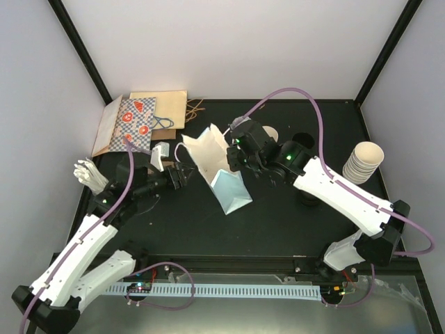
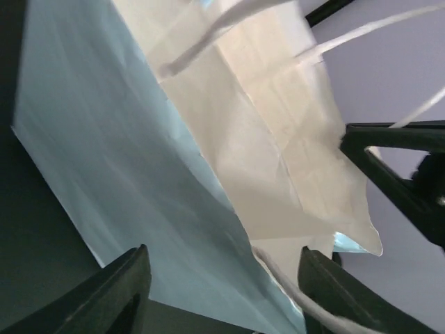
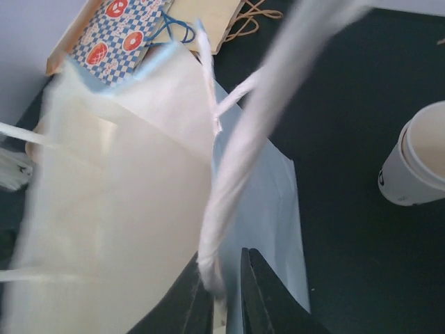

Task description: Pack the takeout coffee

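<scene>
Black fingers of the right gripper (image 3: 221,261) fill the bottom of the right wrist view. They stand almost together and pinch the upper edge of the light blue paper bag (image 1: 235,193), at the place where a white handle (image 3: 278,90) joins it.

One takeout coffee cup (image 3: 416,158), cream-white, stands upright on the black table (image 1: 264,233) to the right of the bag's mouth. It is apart from the bag and outside it. Its top is cut by the picture's edge, so I cannot say surely whether it carries a lid.

The bag is tilted in the middle of the table. Its cream inside is showing and its mouth is turned toward the far left corner. The left gripper (image 2: 224,254) is at the mouth from the left side. Its fingers are wide apart with the bag's edge between them, and it grips nothing.

Near the right edge of the table, well apart from the bag, stands a stack of paper cups (image 1: 363,161). In the far left corner lie a checkered bag (image 1: 135,118) and a brown paper bag (image 1: 170,104), touching each other.
</scene>
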`<state>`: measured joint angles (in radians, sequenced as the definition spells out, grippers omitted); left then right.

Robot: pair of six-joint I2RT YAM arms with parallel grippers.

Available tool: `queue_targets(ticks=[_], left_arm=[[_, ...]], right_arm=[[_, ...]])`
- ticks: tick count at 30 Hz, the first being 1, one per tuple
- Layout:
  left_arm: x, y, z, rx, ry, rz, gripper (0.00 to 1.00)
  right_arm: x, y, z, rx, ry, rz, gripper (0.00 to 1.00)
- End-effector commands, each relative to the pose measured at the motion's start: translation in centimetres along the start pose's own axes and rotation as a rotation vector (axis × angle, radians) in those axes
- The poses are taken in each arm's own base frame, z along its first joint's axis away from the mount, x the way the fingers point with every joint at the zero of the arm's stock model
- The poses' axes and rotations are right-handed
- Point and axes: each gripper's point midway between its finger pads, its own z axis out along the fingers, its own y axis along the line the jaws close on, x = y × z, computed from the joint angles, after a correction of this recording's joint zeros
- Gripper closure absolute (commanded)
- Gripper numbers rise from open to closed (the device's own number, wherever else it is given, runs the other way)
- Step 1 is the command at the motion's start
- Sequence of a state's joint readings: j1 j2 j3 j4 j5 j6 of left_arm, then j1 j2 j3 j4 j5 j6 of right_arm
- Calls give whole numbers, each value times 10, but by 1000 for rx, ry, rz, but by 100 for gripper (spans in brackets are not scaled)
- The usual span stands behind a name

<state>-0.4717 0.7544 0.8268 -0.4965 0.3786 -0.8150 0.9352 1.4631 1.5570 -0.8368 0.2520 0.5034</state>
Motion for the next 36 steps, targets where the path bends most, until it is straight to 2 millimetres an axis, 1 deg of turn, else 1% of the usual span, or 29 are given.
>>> queue_targets(ticks=[1,3,6,8,12,16,21,23,25,26,28,29,30,36], left_arm=[[-27,2,6,-49,-108,50,45],[-30,1,12,-54,-92,58,54],[-35,-1,20,-66,-74,79,72],[-38,-2,23,-68,-74,92,79],[-43,-7,28,-59,-71,107,79],[-45,-12,31,-40,-64,115,79],[-46,-14,39,-17,-53,119,79],[-47,-14,41,-21,-53,113,79],[-52,-14,41,-30,-68,107,80],[-54,-15,40,-32,-79,108,84],[-61,-17,38,-37,-107,113,94],[-64,-19,37,-34,-122,117,98],[-68,-22,36,-31,-135,122,98],[-88,-34,33,-38,-191,167,98]], right_arm=[[-11,-5,-13,3,-58,41,84],[-11,-9,-13,25,-64,40,81],[-12,-20,-12,77,-63,36,81],[-12,-27,-10,97,-48,38,81],[-12,-35,-8,109,-36,41,81],[-14,-43,-12,127,-42,47,77],[-16,-50,-10,144,-44,44,77],[-19,-53,-9,147,-43,48,80],[-21,-57,-8,157,-45,54,86],[-23,-59,-9,162,-49,57,89],[-27,-61,-9,168,-62,55,92],[-29,-62,-9,172,-66,53,94],[-32,-64,-10,175,-71,53,98],[-45,-71,-8,195,-85,52,99]])
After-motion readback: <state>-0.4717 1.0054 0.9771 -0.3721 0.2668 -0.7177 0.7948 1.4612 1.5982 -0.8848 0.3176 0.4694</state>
